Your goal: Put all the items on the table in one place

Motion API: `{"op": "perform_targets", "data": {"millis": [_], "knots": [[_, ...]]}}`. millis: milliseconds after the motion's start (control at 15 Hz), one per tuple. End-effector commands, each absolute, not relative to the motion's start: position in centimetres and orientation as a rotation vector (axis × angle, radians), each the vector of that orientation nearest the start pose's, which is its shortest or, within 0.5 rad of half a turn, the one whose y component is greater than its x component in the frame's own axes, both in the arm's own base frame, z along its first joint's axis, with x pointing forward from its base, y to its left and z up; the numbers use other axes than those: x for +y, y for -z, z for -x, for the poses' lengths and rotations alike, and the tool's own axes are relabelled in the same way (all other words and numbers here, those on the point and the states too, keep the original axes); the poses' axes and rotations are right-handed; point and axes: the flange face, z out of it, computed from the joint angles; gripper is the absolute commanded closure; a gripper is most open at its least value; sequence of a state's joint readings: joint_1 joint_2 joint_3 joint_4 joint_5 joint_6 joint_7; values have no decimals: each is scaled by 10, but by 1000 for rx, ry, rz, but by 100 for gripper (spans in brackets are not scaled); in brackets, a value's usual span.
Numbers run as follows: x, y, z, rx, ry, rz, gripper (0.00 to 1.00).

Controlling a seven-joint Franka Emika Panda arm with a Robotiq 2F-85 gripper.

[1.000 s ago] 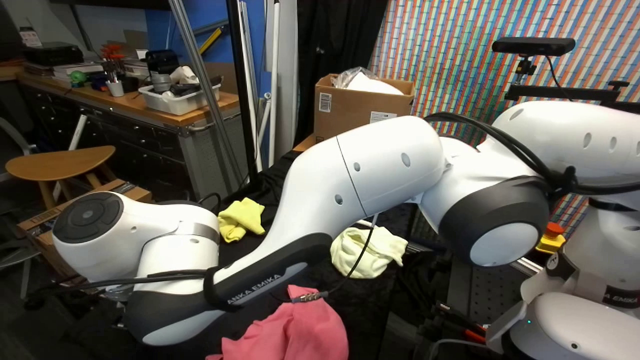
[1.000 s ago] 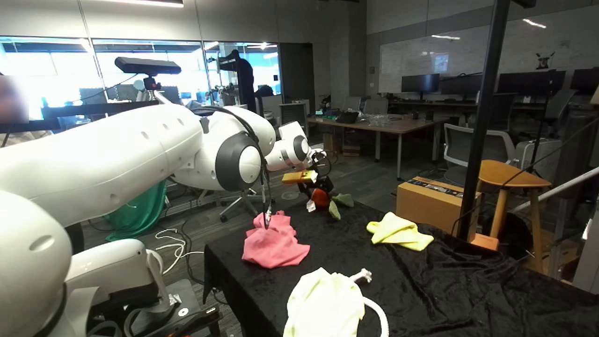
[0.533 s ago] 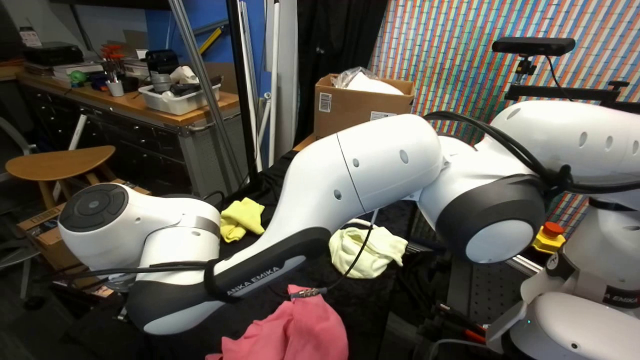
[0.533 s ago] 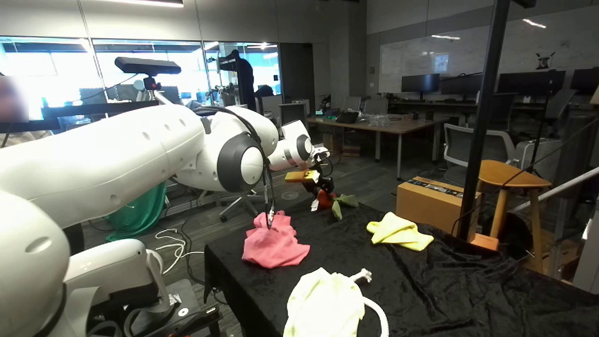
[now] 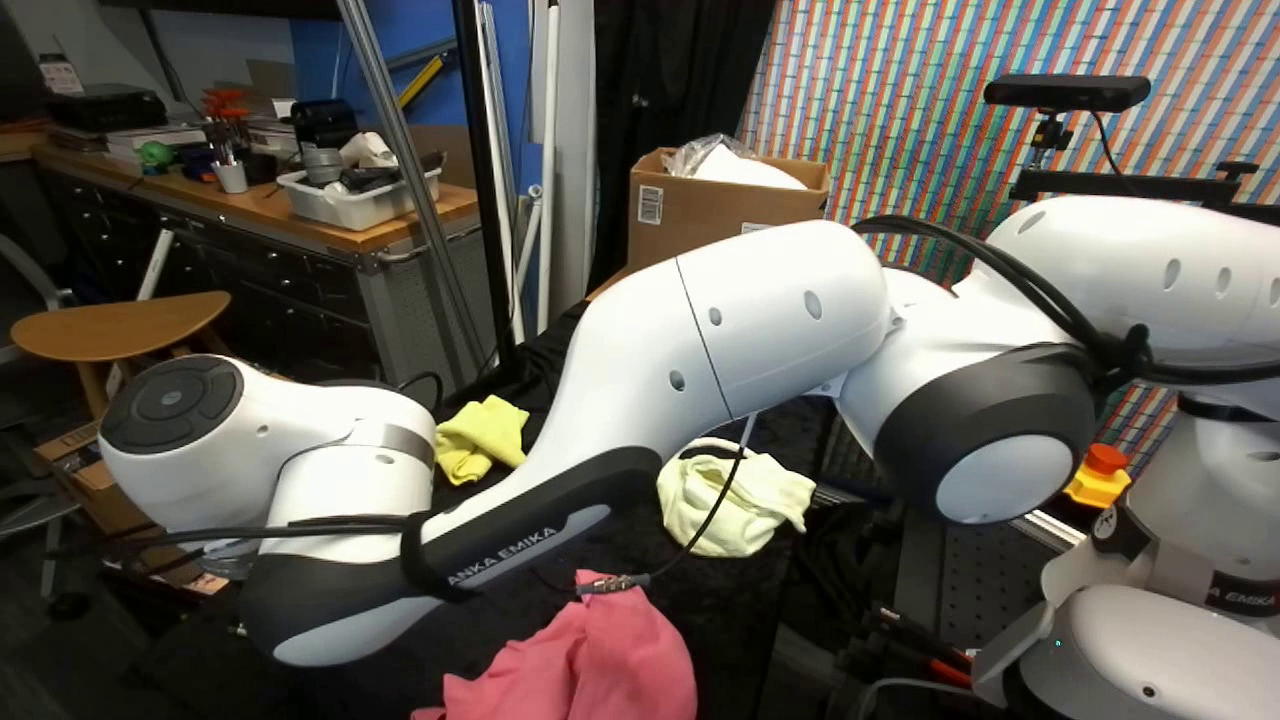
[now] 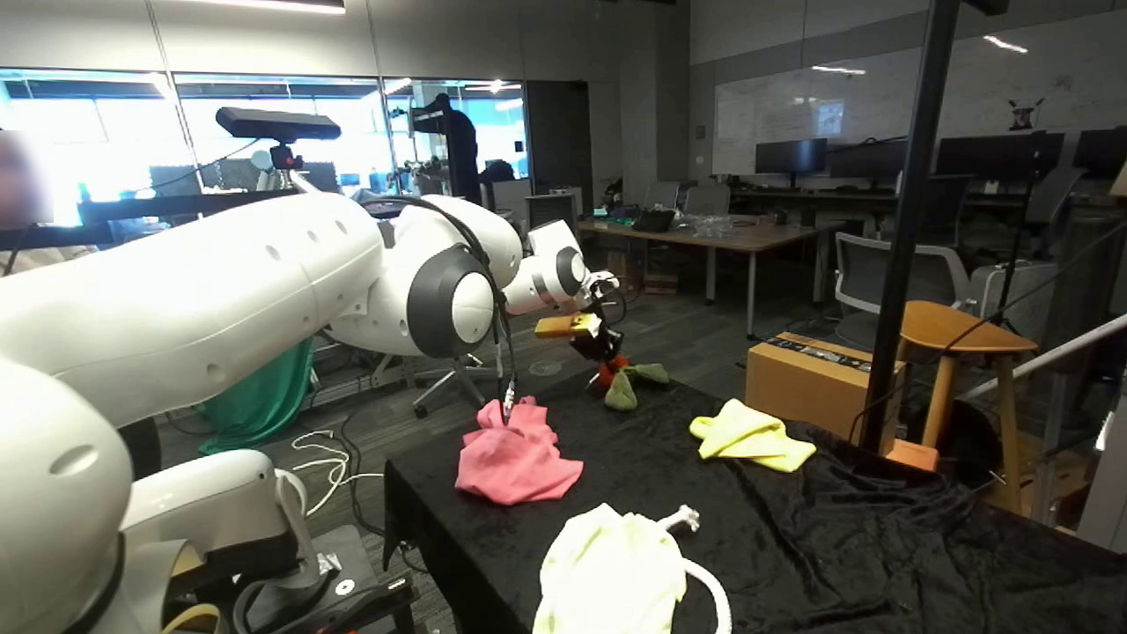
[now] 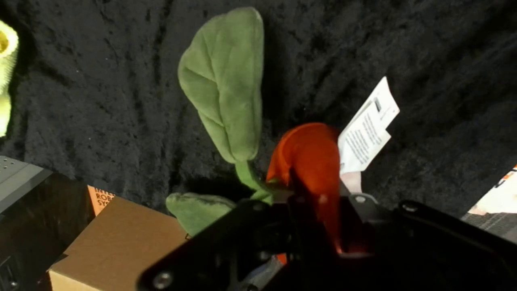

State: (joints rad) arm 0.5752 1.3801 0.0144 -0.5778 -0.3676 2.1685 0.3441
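An orange plush toy (image 7: 313,151) with green leaves (image 7: 232,85) and a white tag (image 7: 365,133) lies near the table's far edge. My gripper (image 7: 317,198) is shut on it, with the orange fabric pinched between the fingers. In an exterior view the toy's leaves (image 6: 622,392) rest at the cloth's edge, beneath the wrist. A pink cloth (image 6: 519,458), a yellow cloth (image 6: 753,436) and a pale drawstring bag (image 6: 612,572) sit apart from each other on the black-covered table (image 6: 792,546). The arm hides the gripper in an exterior view where the pink cloth (image 5: 590,660) shows.
A cable (image 6: 506,352) hangs from the arm over the pink cloth. Past the table edge stand a cardboard box (image 6: 819,383), a wooden stool (image 6: 964,330) and a black post (image 6: 907,220). Another open box (image 5: 725,215) stands behind the table.
The gripper has closed on the orange toy, and one green leaf has swung and tilted. The wrist has shifted slightly sideways. Both cloths and the bag stay where they were.
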Motion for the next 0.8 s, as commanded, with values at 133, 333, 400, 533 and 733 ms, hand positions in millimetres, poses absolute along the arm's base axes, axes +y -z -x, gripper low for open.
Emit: {"op": "perform_targets", "data": {"millis": [133, 333, 400, 533, 733], "knots": [[454, -230, -686, -853, 444, 3205, 96], [449, -265, -681, -914, 340, 3232, 95], [445, -275, -681, -928, 307, 3244, 95], [437, -288, -679, -946, 248, 3253, 95], [425, -301, -679, -987, 183, 3252, 95]]}}
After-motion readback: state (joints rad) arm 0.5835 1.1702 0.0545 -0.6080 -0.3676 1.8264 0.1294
